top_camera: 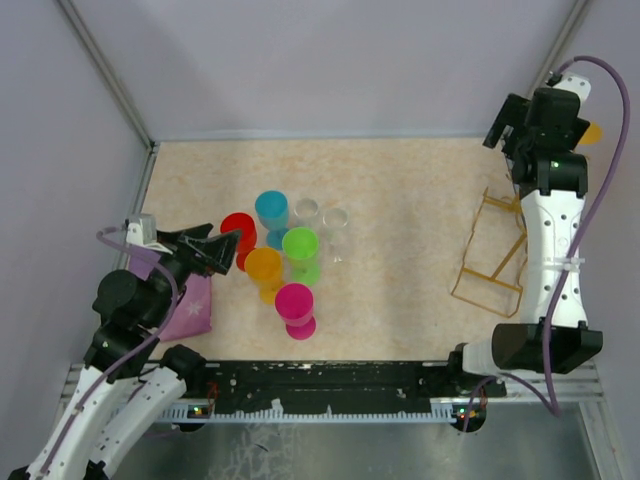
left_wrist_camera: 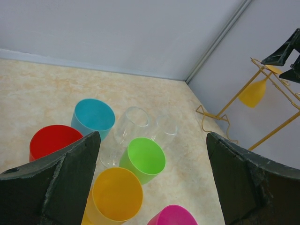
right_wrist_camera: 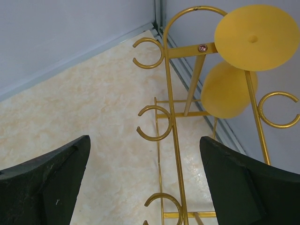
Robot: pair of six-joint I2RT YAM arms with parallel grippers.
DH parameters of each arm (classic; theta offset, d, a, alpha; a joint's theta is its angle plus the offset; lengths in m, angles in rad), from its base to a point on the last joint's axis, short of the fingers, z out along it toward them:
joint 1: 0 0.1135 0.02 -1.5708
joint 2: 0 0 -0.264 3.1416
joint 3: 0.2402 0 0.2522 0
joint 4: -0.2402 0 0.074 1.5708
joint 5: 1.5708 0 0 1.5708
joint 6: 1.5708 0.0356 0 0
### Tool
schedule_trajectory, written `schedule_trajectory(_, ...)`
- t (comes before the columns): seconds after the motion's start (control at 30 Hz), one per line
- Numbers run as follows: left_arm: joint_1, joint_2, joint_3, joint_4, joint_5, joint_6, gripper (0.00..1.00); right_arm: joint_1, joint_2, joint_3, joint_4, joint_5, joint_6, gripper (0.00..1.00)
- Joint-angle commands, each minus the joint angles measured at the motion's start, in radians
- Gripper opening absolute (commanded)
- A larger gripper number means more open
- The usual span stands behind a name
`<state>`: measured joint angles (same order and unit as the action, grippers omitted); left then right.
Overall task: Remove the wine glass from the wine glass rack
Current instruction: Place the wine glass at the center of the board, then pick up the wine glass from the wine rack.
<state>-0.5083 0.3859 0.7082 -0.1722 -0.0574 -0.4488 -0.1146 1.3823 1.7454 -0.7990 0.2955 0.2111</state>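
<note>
Black fingers (right_wrist_camera: 42,187) of the right gripper (right_wrist_camera: 145,145) frame the right wrist view, spread wide with nothing between them. It hovers over the wine glass rack (right_wrist_camera: 172,117), touching neither wire nor glass. The rack (top_camera: 495,250) stands along the right edge of the table (top_camera: 400,180), running toward the far right corner. The wine glass (right_wrist_camera: 255,37) is yellow and hangs upside down from the rack's top rail, foot uppermost, bowl below. It sits at the rack's far end by the far right corner, just beside the right gripper (top_camera: 510,125) in the top view, where only a sliver of yellow (top_camera: 592,132) shows. From the left wrist it shows small against the right wall (left_wrist_camera: 253,93). Left gripper (top_camera: 215,250) is at the left edge of the table, jaws likewise wide apart and empty, aimed at a cluster left of centre: red cup (top_camera: 237,232), blue cup (top_camera: 271,210), green cup (top_camera: 299,245), orange cup (top_camera: 263,265), pink cup (top_camera: 294,300) and two clear glasses (top_camera: 307,212) just behind them. The cluster is well apart from the rack. Purple cloth (top_camera: 185,310) lies at the near left corner, under the left arm.
</note>
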Motion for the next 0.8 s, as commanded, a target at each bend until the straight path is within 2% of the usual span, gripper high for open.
schedule_trajectory(0.0,0.001,0.018,0.041,0.0,0.022,0.001,1.0,-0.022,0.009,-0.016,0.083,0.034,0.016,0.99)
schedule_trajectory(0.77,0.0,0.05,0.044,0.003,0.036,-0.025,1.0,-0.048,0.027,-0.11,0.169,-0.3,0.006,0.99)
